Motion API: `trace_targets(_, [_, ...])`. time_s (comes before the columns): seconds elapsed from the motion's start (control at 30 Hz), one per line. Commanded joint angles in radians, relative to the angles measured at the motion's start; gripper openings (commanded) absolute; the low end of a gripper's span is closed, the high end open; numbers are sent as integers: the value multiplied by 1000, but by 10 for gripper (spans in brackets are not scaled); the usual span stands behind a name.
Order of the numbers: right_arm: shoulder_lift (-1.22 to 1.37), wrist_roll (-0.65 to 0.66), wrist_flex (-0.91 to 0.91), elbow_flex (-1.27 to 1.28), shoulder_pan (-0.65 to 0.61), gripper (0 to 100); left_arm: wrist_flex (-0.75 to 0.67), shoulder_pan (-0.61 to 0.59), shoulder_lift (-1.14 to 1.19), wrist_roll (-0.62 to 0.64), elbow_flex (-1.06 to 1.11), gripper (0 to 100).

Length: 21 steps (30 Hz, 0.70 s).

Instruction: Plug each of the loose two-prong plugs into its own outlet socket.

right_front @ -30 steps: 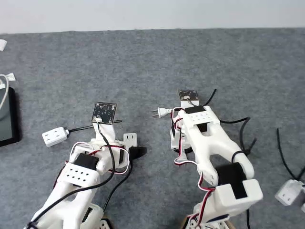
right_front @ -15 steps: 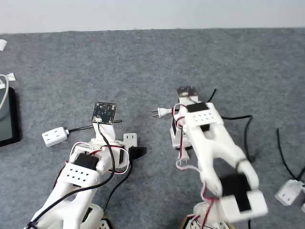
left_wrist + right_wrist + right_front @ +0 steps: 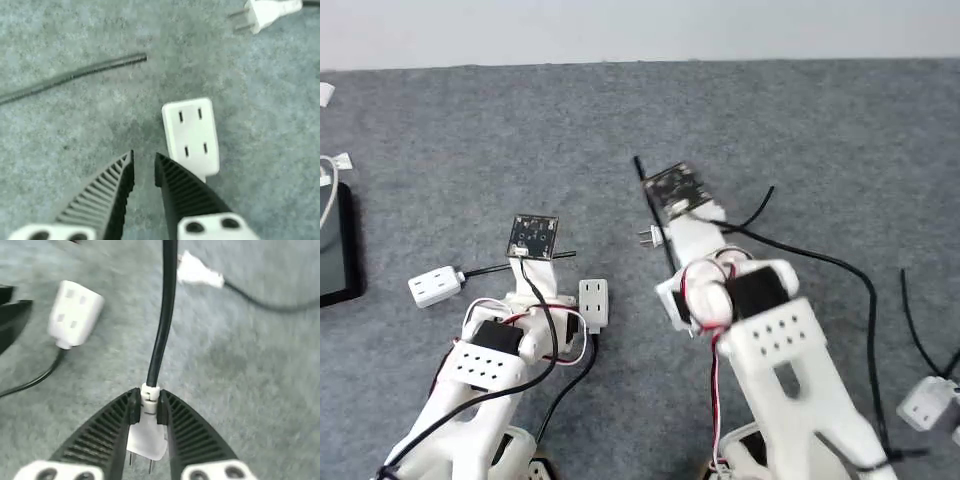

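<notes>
The right end effector [image 3: 148, 396] is clenched on a plug [image 3: 146, 437] near its cord [image 3: 165, 315] collar. The 2 prongs are bare and point back toward the wrist, a hold that likely suits carrying more than insertion. The left end effector [image 3: 144, 159] is narrowly parted and grips nothing, low over the table [image 3: 60, 130] just beside an outlet [image 3: 192, 132], probably to steady it, while a 2nd plug [image 3: 197, 272] lies loose farther off, not yet plugged in.

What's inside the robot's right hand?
A white plug, pinched in the right hand. Its black cord sticks out the front. The fingers cover the plug's sides.
</notes>
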Motion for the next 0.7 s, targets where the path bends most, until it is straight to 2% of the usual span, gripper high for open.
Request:
trace_targets(0.0, [-107,72,-2,-9,-65,8,55,-37,61,-15,-99,12])
trace_targets(0.13, [-174,86,-10,-8,-156,8,63,-74,272,-140,-206,12])
trace_targets(0.2, [-189,80,-25,5,-214,8,114,-74,359,-227,-278,12])
trace_targets(0.37, [-191,60,-108,78,-285,8,190,-41,405,-546,-323,12])
trace_targets(0.5, [-191,17,-163,118,-286,8,178,-6,308,-560,-246,12])
trace_targets(0.67, [-189,-15,-199,135,-286,8,143,72,54,-632,-70,12])
